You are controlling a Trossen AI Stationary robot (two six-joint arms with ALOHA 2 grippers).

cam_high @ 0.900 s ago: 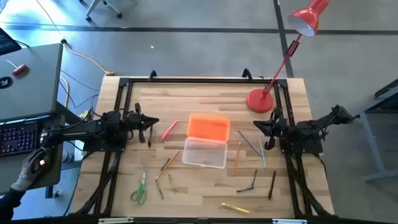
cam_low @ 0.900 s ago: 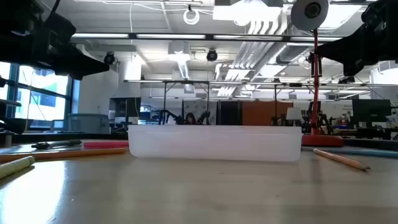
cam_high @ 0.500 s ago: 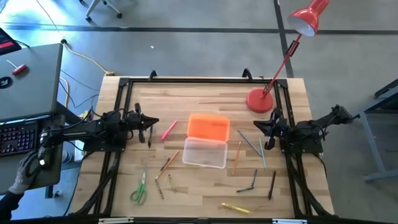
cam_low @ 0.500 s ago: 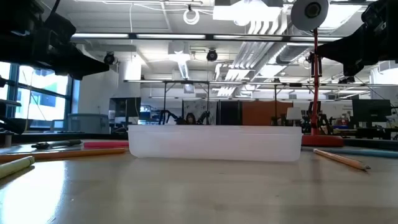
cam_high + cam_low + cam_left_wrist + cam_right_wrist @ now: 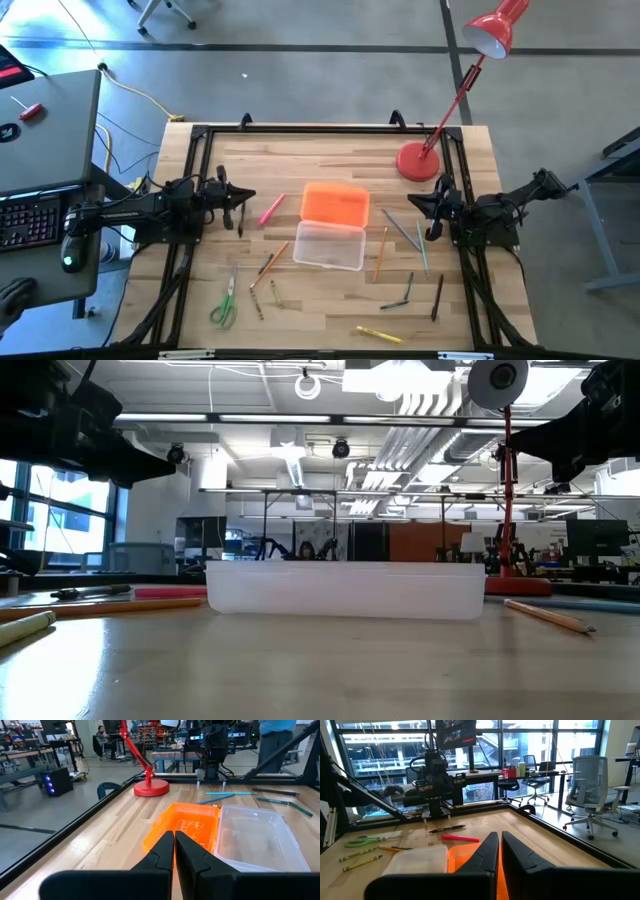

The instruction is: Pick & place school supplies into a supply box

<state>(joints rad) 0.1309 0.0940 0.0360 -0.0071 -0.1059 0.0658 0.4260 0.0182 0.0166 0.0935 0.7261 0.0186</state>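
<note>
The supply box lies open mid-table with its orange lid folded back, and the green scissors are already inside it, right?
Not quite. The supply box is open with its orange lid folded back, but the high view shows the green scissors still on the table, toward the left arm's side.

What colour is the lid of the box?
Bright orange; the lid shows best in the high view.
</note>
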